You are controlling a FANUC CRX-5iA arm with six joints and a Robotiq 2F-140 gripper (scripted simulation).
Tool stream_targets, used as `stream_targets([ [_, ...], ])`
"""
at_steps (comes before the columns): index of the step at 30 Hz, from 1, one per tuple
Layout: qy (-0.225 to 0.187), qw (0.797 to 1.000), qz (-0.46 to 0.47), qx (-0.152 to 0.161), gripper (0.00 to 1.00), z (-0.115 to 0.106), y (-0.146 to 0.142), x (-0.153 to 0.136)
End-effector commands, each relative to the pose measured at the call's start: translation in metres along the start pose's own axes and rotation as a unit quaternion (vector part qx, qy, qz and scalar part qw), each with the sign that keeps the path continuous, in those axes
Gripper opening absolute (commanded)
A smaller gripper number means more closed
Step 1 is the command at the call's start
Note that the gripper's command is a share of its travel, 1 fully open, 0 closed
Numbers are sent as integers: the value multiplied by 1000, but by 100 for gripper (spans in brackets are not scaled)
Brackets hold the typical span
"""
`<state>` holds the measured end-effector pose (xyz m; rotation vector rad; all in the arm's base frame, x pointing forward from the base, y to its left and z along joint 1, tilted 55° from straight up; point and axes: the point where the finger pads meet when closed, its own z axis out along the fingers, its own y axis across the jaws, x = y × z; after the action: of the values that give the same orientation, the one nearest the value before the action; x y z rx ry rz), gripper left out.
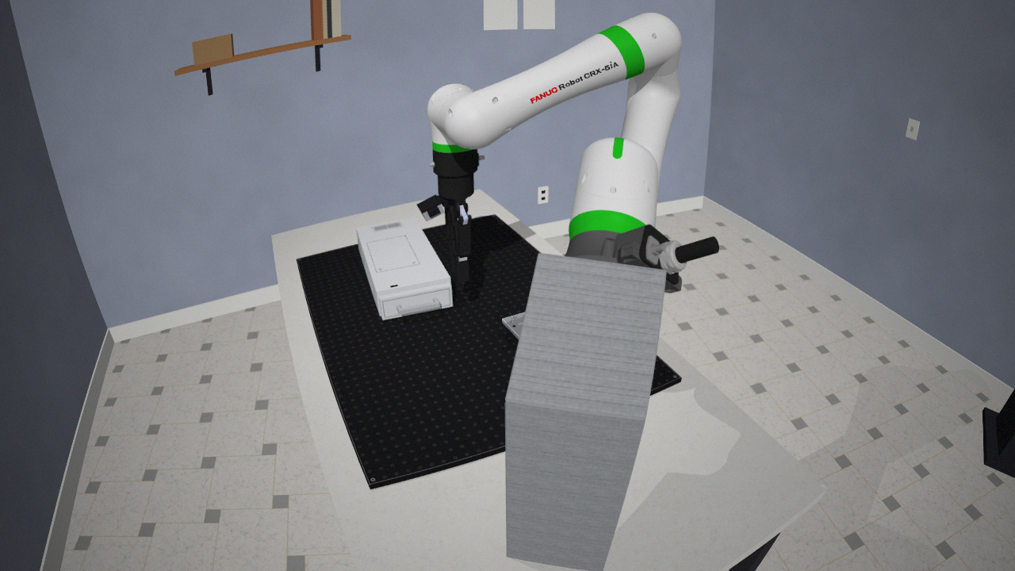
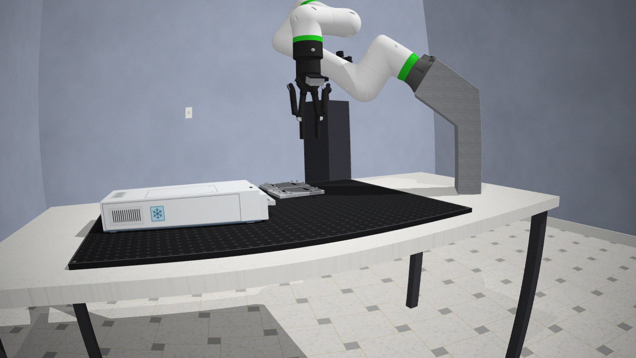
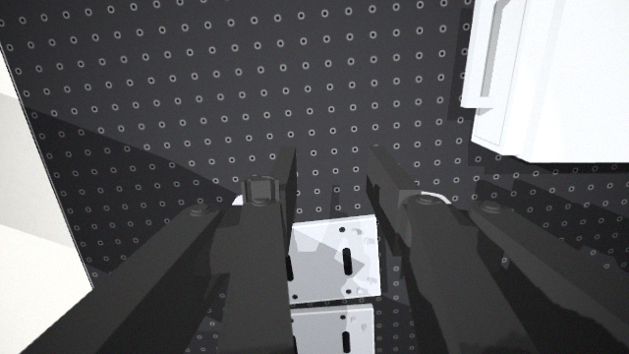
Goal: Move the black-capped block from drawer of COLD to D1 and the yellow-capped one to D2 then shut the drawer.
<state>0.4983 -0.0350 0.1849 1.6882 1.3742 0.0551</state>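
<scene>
The white cooler COLD (image 1: 400,266) stands on the black perforated mat, with its drawer front and handle (image 1: 419,304) flush with the body. It also shows in the side view (image 2: 182,204) and at the top right of the wrist view (image 3: 545,74). No cooling block or tube is in view. Two grey deck slot plates (image 2: 291,188) lie beyond the cooler's drawer end; the wrist view shows them between the fingers, one (image 3: 334,258) above the other (image 3: 331,329). My gripper (image 1: 461,273) (image 2: 309,131) (image 3: 331,169) hangs high above the mat, pointing down, fingers partly apart and empty.
A tall grey pedestal (image 1: 578,397) carries the arm's base and hides most of the deck slots in the top view. A dark column (image 2: 326,140) stands behind the table. The table's white edge (image 3: 29,236) shows at the left of the wrist view.
</scene>
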Motion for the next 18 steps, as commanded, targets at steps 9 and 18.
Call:
stream_targets([
  [9,0,1000,0,-1,34,18,29,15],
  [18,0,1000,0,-1,34,35,57,30],
])
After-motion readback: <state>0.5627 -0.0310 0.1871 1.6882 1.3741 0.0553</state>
